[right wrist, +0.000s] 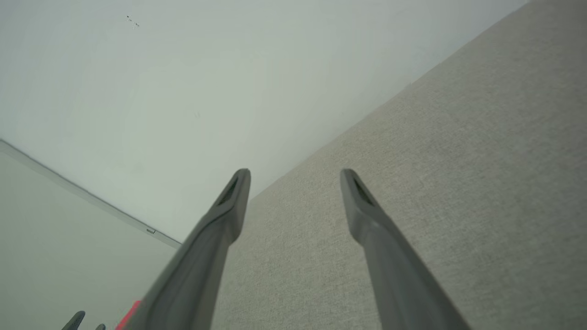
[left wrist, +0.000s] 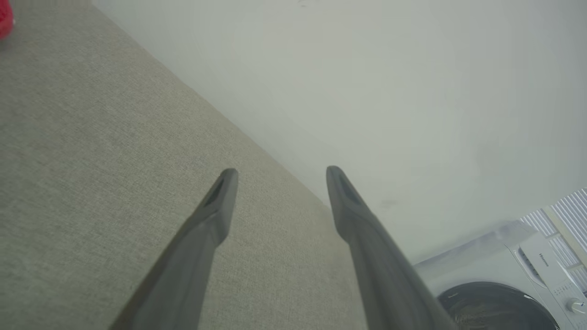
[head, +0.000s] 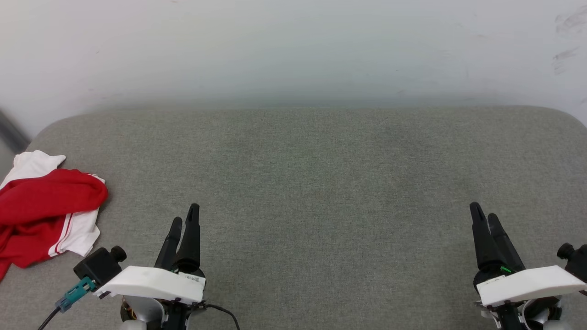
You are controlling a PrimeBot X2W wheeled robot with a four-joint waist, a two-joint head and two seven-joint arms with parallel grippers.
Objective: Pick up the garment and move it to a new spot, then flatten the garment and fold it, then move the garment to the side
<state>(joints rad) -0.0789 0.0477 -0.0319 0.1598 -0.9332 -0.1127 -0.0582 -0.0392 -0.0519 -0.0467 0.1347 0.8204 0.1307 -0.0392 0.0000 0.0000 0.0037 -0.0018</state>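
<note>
The garment [head: 43, 208], a red T-shirt with white sleeves, lies crumpled at the left edge of the grey padded surface [head: 312, 183]. A sliver of its red cloth shows at the top left corner of the left wrist view [left wrist: 4, 20] and at the bottom left of the right wrist view [right wrist: 130, 314]. My left gripper [head: 185, 217] hovers to the right of the garment, apart from it, open and empty [left wrist: 280, 173]. Far to the right, my right gripper [head: 484, 213] is also open with nothing between its fingers [right wrist: 293, 173].
A pale wall [head: 293, 50] rises behind the surface's far edge. A white washing machine [left wrist: 509, 284] stands beyond the surface in the left wrist view. Open fabric stretches between the two grippers.
</note>
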